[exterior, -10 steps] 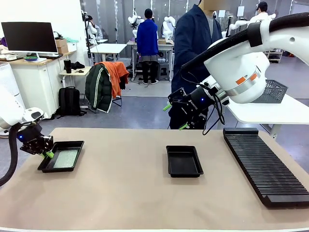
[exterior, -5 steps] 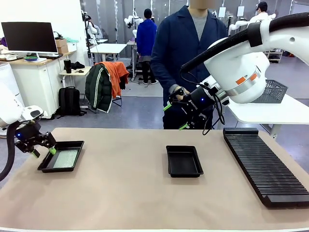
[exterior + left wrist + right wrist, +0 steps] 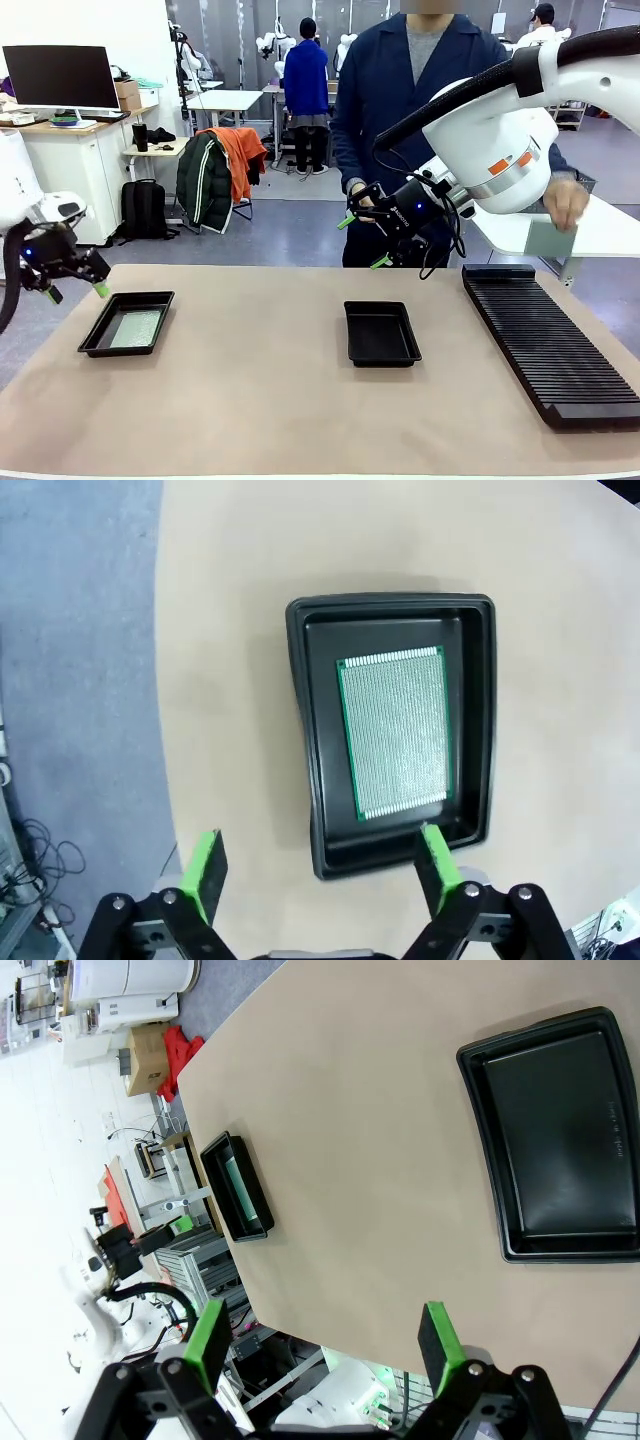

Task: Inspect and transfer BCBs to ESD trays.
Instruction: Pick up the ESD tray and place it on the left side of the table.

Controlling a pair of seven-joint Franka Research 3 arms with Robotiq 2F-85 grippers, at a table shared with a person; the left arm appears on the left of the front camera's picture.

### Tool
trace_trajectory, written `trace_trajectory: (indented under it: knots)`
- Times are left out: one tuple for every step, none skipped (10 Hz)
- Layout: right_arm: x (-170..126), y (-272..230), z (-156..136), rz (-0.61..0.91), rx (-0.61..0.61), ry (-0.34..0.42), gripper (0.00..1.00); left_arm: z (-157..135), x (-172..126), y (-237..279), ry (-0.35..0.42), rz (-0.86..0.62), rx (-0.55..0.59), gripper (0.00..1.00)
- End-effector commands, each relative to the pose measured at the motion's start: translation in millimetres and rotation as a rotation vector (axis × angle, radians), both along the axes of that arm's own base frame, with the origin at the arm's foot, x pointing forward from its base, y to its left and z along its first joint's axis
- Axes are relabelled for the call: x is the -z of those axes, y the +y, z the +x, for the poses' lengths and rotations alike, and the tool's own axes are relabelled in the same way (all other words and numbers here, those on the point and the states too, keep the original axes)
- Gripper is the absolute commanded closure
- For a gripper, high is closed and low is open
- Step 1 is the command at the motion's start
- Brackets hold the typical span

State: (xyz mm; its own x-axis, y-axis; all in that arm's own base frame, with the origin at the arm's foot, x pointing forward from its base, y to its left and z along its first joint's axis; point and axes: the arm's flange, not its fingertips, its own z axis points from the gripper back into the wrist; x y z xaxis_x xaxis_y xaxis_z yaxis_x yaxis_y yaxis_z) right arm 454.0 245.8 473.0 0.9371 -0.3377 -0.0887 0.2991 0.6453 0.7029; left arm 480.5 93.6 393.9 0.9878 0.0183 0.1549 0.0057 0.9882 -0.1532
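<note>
One black ESD tray [image 3: 127, 323] lies at the table's left with a pale green BCB [image 3: 137, 327] flat on its floor; the left wrist view looks down on that tray [image 3: 480, 680] and board [image 3: 395, 730]. My left gripper [image 3: 73, 290] hovers open and empty just left of and above it, its green fingertips [image 3: 205, 865] spread wide. A second ESD tray [image 3: 381, 332] sits empty at mid-table, also seen as tray [image 3: 560, 1130]. My right gripper [image 3: 363, 240] hangs open and empty high above the table's far edge. The person holds another BCB [image 3: 547, 240] at the right.
A long black ribbed rack [image 3: 548, 340] runs along the table's right side. The person [image 3: 420, 110] stands at the far side behind my right arm. A white side table [image 3: 560, 232] with a grey mesh basket [image 3: 566, 186] stands at the right.
My left gripper rose and drew back left from the left tray's edge, leaving the board inside. The person stepped in behind the right arm and now holds a board at the right.
</note>
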Motion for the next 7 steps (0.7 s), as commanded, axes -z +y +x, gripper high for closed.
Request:
trace_trajectory:
  knots:
    - [0.0,1.2,2.1,-0.012,0.005,-0.003,0.0,-12.3,-32.5,-19.1,0.015,0.085,0.006,0.0]
    - [0.0,1.2,2.1,-0.012,0.005,-0.003,0.0,-14.8,-44.9,-24.5,0.024,0.092,0.017,0.0]
    - [0.0,1.2,2.1,-0.012,0.005,-0.003,0.0,-16.2,-55.6,-29.5,0.022,0.114,0.015,0.0]
    - [0.0,1.2,2.1,-0.012,0.005,-0.003,0.0,-16.5,-66.5,-33.0,0.024,0.125,0.018,0.0]
    - [0.0,1.2,2.1,-0.012,0.005,-0.003,0.0,-16.7,-77.2,-38.6,0.022,0.141,0.009,0.0]
    - [0.0,1.2,2.1,-0.012,0.005,-0.003,0.0,-16.5,-83.8,-41.4,0.023,0.149,0.014,0.0]
    - [0.0,1.2,2.1,-0.012,0.005,-0.003,0.0,-16.2,-88.1,-43.5,0.024,0.149,0.008,0.0]
